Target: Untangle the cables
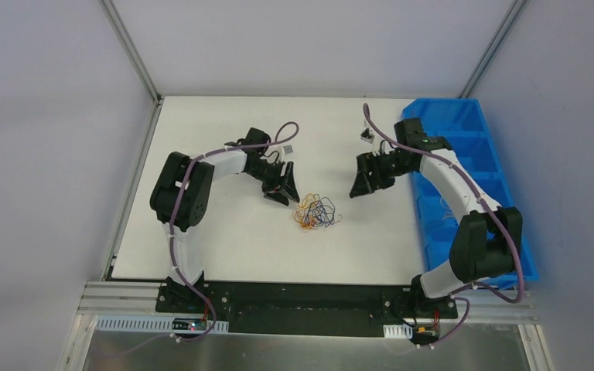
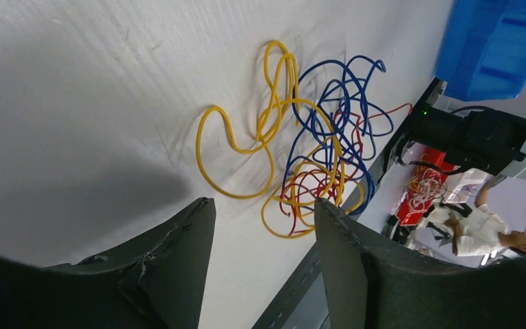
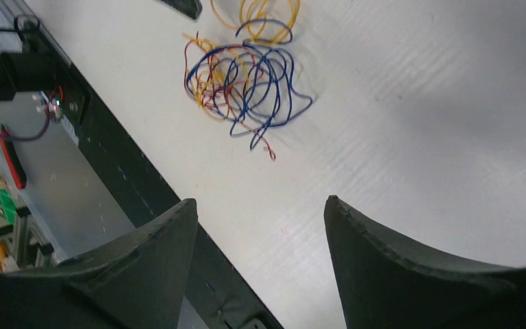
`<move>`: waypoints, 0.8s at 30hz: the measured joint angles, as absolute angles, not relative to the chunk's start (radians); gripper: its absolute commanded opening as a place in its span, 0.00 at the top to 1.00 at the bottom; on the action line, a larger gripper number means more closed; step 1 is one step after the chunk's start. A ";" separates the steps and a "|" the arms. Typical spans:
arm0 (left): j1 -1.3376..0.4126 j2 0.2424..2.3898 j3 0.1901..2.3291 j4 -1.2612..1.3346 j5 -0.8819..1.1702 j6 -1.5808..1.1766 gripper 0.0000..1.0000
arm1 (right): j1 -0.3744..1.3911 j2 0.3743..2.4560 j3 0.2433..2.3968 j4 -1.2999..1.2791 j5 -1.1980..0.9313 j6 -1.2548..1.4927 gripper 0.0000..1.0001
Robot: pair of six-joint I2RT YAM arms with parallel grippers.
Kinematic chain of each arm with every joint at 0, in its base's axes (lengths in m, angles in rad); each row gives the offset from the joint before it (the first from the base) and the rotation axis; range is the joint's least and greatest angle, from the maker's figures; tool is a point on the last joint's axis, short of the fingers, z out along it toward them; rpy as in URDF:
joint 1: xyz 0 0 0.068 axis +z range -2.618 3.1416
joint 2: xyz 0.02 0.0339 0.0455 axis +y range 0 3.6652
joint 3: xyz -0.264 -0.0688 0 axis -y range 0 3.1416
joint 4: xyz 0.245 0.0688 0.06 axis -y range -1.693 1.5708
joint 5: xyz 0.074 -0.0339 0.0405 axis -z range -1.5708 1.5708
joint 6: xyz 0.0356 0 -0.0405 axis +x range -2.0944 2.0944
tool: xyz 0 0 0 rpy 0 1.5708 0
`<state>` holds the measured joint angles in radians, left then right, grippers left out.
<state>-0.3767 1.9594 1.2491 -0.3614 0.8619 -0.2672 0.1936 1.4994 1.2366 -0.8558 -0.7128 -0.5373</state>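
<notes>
While the cables [image 1: 316, 211] lie as one loose tangle on the white counter [image 1: 224, 247], about midway between the two arms, no clear heading can be told. The clump is seen slightly longer from left to right, with yellow loops on the left arm's side and blue loops on the right arm's side. The left gripper [image 1: 285, 189] is held just beside the tangle and the right gripper [image 1: 360, 185] a little further off, both with jaws apart and nothing gripped, and a blue bin [image 1: 464, 131] is placed along the counter's right edge, well apart from the cables.
</notes>
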 measured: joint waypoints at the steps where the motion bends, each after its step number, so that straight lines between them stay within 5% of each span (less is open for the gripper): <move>1: -0.385 1.972 1.241 -0.336 0.865 -0.296 0.47 | 0.217 1.518 1.224 -0.807 -0.709 -0.484 0.30; 5: -0.417 2.002 1.193 -0.240 0.894 -0.410 0.62 | 0.309 1.600 1.187 -0.629 -0.672 -0.308 0.31; 8: -0.427 2.010 1.161 -0.165 0.908 -0.494 0.98 | 0.373 1.661 1.161 -0.526 -0.641 -0.217 0.32; 11: -0.431 2.016 1.147 -0.129 0.904 -0.537 1.00 | 0.420 1.721 1.151 -0.456 -0.616 -0.169 0.42; 19: -0.428 1.895 1.113 -0.116 0.874 -0.587 1.00 | 0.457 1.834 1.147 -0.375 -0.462 -0.115 1.00; 24: -0.395 1.668 1.152 -0.213 0.847 -0.535 1.00 | 0.461 1.869 1.203 -0.466 -0.361 -0.161 1.00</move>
